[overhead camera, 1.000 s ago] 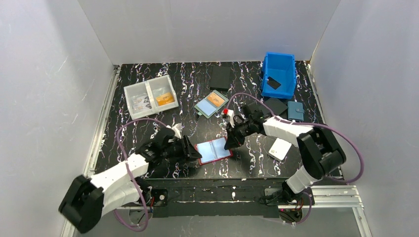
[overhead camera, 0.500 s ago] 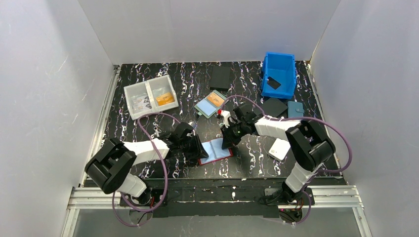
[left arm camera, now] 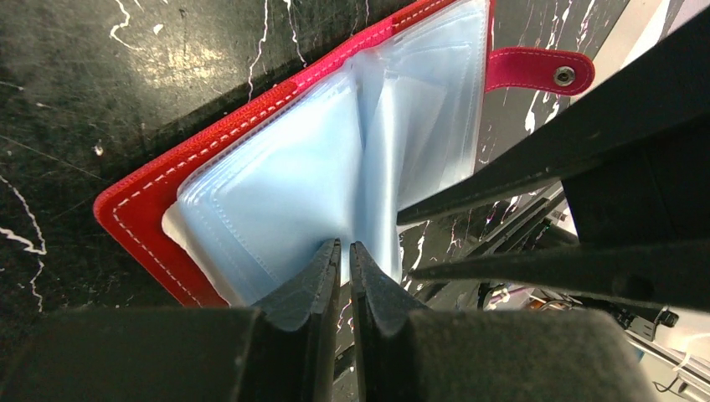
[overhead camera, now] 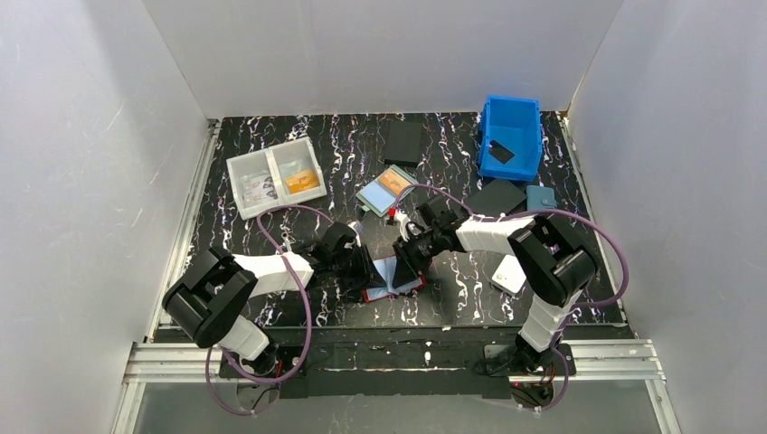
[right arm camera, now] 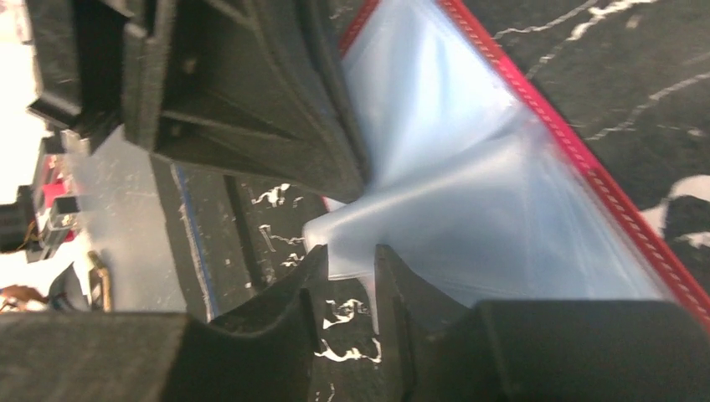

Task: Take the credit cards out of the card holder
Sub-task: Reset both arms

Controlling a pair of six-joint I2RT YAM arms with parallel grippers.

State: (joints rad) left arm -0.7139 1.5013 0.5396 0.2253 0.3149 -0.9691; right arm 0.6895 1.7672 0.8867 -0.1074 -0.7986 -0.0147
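left wrist, card holder point(left arm camera: 138, 213) pinched in left pincer point(left arm camera: 345, 251)

No text, label, brand, number or sign can be read in any view. The orange card point(overhead camera: 394, 181) in the teal-framed case point(overhead camera: 373, 200), mid-frame, and the contents of the clear box point(overhead camera: 270, 172) at upper left are too small for any print to show. Seen close up, the card holder point(left arm camera: 134, 209) and its snap tab point(left arm camera: 536, 71) show only stitching.
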